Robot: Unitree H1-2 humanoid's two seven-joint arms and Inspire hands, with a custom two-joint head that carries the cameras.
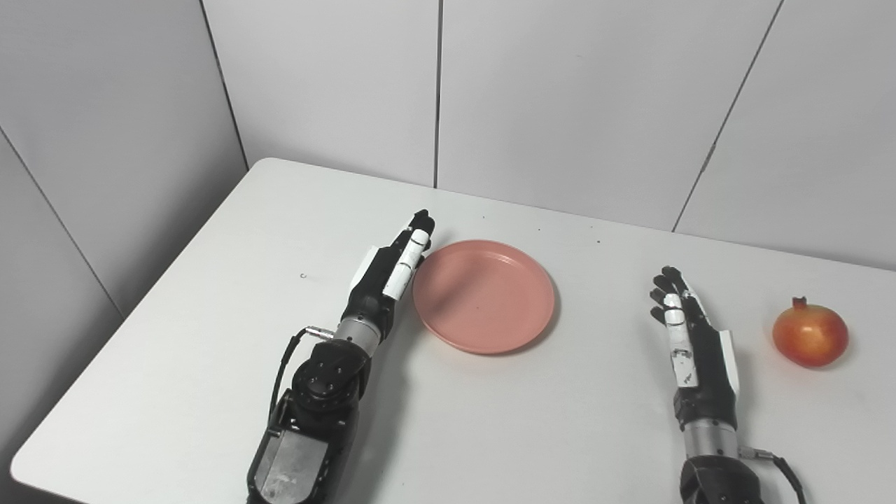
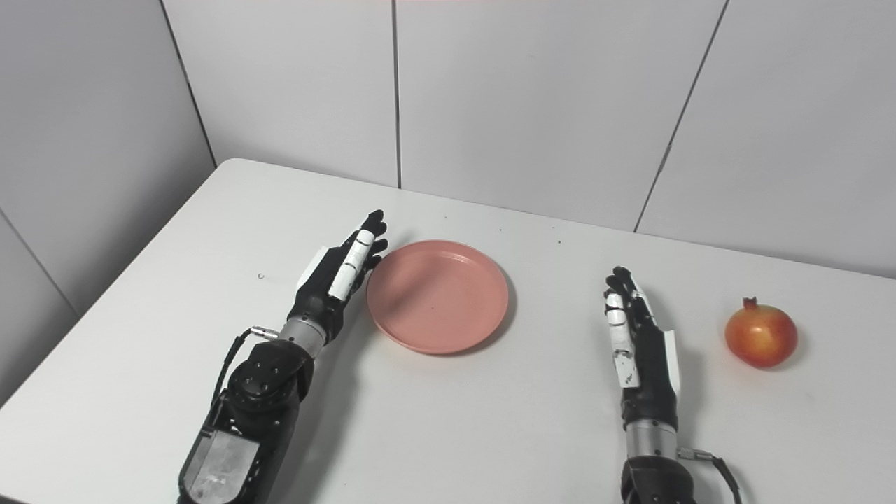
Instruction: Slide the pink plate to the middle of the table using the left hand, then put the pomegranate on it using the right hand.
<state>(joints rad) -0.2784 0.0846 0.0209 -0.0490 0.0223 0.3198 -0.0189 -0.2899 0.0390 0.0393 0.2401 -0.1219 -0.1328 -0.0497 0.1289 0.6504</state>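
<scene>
A round pink plate (image 1: 484, 295) lies flat near the middle of the white table (image 1: 210, 329). My left hand (image 1: 392, 269) stands on edge against the plate's left rim, fingers straight and together, holding nothing. A red-yellow pomegranate (image 1: 810, 333) sits upright on the table at the right. My right hand (image 1: 689, 336) rests open between plate and pomegranate, fingers straight, a short gap away from the fruit. In the right eye view the plate (image 2: 438, 295), pomegranate (image 2: 761, 334), left hand (image 2: 339, 269) and right hand (image 2: 638, 336) appear the same.
Grey panelled walls (image 1: 560, 105) stand close behind the table's far edge and along its left side. The table's front left corner (image 1: 28, 462) is rounded. A small dark speck (image 1: 303, 276) marks the tabletop left of my left hand.
</scene>
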